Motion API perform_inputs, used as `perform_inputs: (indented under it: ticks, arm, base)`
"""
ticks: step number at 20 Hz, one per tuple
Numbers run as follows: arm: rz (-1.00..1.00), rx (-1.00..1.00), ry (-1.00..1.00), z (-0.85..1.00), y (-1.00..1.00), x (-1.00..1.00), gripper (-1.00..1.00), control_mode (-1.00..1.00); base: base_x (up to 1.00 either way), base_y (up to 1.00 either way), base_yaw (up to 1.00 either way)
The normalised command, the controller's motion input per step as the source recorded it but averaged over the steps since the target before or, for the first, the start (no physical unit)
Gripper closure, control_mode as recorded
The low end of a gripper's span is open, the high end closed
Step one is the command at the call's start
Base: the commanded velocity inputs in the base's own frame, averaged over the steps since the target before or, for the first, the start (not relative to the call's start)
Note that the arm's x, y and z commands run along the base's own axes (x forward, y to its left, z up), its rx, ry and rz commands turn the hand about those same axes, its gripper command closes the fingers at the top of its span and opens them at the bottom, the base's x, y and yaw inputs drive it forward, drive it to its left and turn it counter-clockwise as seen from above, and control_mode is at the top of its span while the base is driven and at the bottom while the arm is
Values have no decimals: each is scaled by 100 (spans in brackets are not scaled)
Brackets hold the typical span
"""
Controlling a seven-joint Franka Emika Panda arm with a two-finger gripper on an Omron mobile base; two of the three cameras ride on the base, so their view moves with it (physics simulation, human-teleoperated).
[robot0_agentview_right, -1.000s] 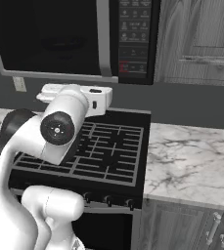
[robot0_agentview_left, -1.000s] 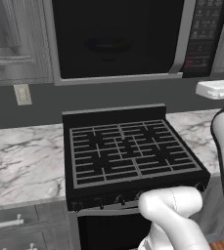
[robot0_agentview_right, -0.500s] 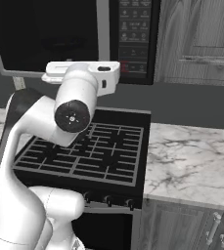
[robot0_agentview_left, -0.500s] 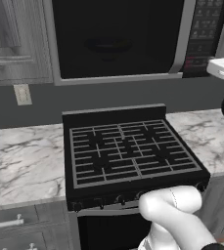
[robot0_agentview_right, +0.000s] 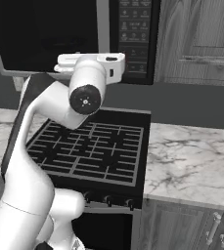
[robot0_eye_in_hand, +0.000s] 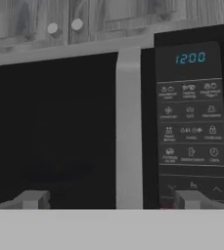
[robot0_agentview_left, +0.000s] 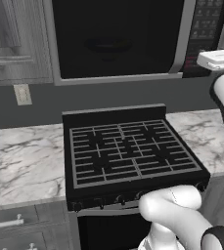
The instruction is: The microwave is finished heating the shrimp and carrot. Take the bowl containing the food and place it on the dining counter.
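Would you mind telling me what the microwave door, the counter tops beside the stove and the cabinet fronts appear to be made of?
Microwave door: dark glossy glass, by its faint reflections, with a brushed grey metal-looking handle strip.
Counter tops: polished white marble or a lookalike, shown by the grey veining.
Cabinet fronts: grey-stained wood, matte, judging by the vertical grain.

The microwave (robot0_agentview_left: 113, 39) is showing a glossy dark glass door and matt grey frame; the stove (robot0_agentview_left: 128, 151) is looking like matt black metal grating; the counters (robot0_agentview_right: 191, 161) are gleaming as smooth veined marble; the cabinets (robot0_agentview_right: 196, 39) are showing grey wood grain.
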Motion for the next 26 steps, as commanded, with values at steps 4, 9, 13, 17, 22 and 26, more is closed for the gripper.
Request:
perform_inputs:
  ticks: [4, 9, 13, 17, 22, 26]
  arm:
    - [0, 0, 0, -2, 0, 94, -100, -100]
    - [0, 0, 0, 0, 0, 86, -100, -100]
    - [0, 0, 0, 0, 1, 79, -100, -100]
    - [0, 0, 1, 0, 0, 77, -100, -100]
    - [0, 0, 3, 0, 0, 77, -100, -100]
    - [0, 0, 6, 0, 0, 76, -100, -100]
  base:
    - [0, 0, 0]
    - [0, 0, 0]
    - [0, 0, 0]
    - [0, 0, 0]
    - [0, 0, 0]
    - [0, 0, 0]
